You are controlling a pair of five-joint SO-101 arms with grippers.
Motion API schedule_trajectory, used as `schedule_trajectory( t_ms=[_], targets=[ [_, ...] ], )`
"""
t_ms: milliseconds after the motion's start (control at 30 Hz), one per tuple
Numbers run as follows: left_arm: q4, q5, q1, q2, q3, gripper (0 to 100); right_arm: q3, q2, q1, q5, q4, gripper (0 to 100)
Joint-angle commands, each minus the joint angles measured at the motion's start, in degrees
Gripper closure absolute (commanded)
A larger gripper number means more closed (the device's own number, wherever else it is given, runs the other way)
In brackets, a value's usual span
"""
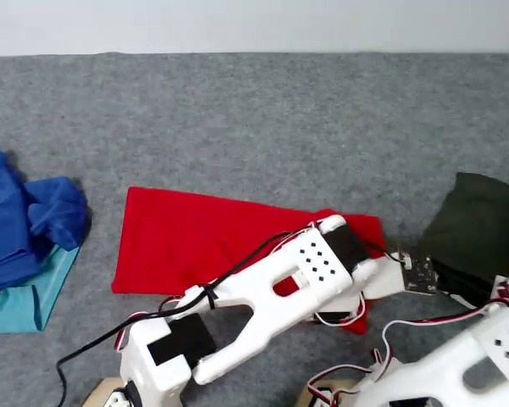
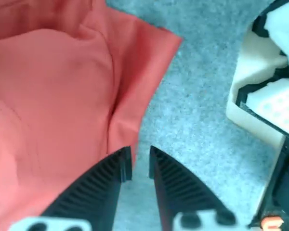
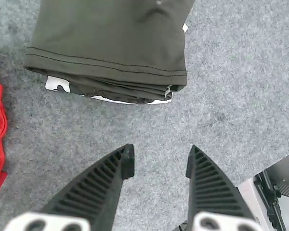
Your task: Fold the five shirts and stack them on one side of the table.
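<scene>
Red fabric shirt [image 1: 195, 242] lies on grey carpeted desk [image 1: 280, 127]; left end effector [image 2: 140, 158] slightly parted, seemingly empty; right end effector [image 3: 161, 156] open.

The table [image 1: 263, 110] has a grey, fuzzy top, like a carpet. It has tiny light and dark specks all over, and up close in the wrist views it looks soft and a bit rough. In the high view the grey runs from one side to the other. At the far end it stops in a straight line. Behind that line is a plain, pale wall [image 1: 254, 25]. The light is soft and even, with only faint shadows on the grey.
</scene>
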Motion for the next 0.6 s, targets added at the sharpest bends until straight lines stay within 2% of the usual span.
schedule_trajectory(
  t_ms=[0, 267, 433, 567],
  targets=[
    [-4.66, -0.44, 0.26, -0.26, 3.74, 92, -0.88, -0.92, 0.48, 0.44, -0.40, 81.2],
    [-19.25, -0.44, 0.00, -0.26, 15.96, 92, 2.20, -0.92, 0.48, 0.44, -0.66, 81.2],
    [-22.51, -0.88, -0.53, -0.26, 16.13, 92, 2.20, -0.92, 0.48, 0.53, -1.01, 81.2],
    [-22.51, -3.16, -5.01, -0.70, 13.67, 92, 2.20, -0.92, 0.48, 0.70, -0.84, 81.2]
  ],
)
